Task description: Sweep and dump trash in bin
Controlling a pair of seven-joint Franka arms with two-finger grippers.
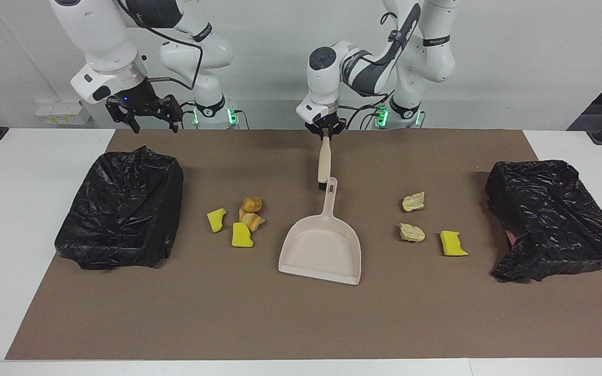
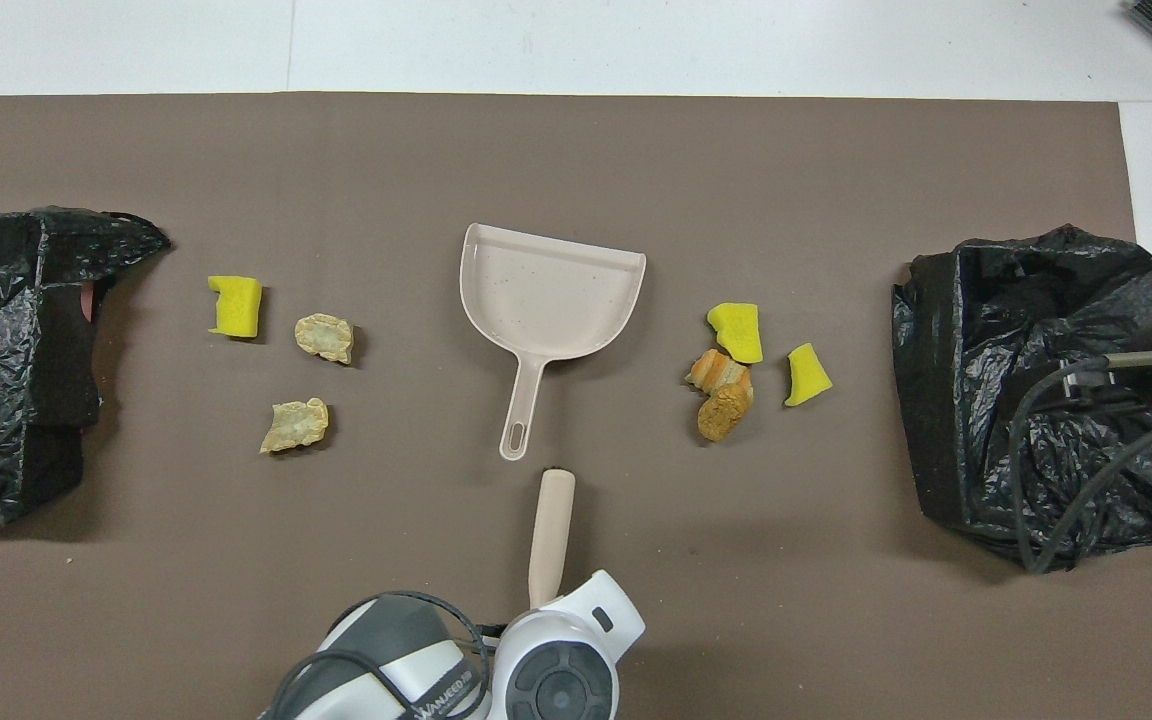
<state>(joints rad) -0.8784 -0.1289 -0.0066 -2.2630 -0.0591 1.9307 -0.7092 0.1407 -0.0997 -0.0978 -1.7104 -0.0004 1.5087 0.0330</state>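
Across the white table (image 1: 29, 219) lies a large brown rectangular mat (image 1: 301, 318) that carries everything else. Two crumpled black plastic-lined bins come next in size: one bin (image 1: 120, 209) sits at the right arm's end of the mat, the second bin (image 1: 554, 219) at the left arm's end.

Between them, mid-mat, lies the beige plastic dustpan (image 1: 322, 248), flat, with its handle pointing toward the robots and its wide mouth pointing away from them. Just nearer to the robots than the handle's tip is the beige-handled brush with dark bristles (image 1: 324, 164); its bristle end is down near the mat, close to the dustpan handle, and its handle slants up to the left gripper (image 1: 325, 132), which is pinched tight on the handle's top end. The right gripper (image 1: 144, 112) hangs with its fingers spread wide above the first bin, holding nothing; that arm waits.

The trash is smallest, in two clusters on the mat beside the dustpan. Toward the right arm's end lie two bright-yellow sponge chunks (image 1: 216, 219) (image 1: 241, 235) and tan-orange bread-like lumps (image 1: 252, 211) touching each other. Toward the left arm's end lie two pale bread-like lumps (image 1: 414, 201) (image 1: 412, 233) and another yellow sponge chunk (image 1: 453, 244).
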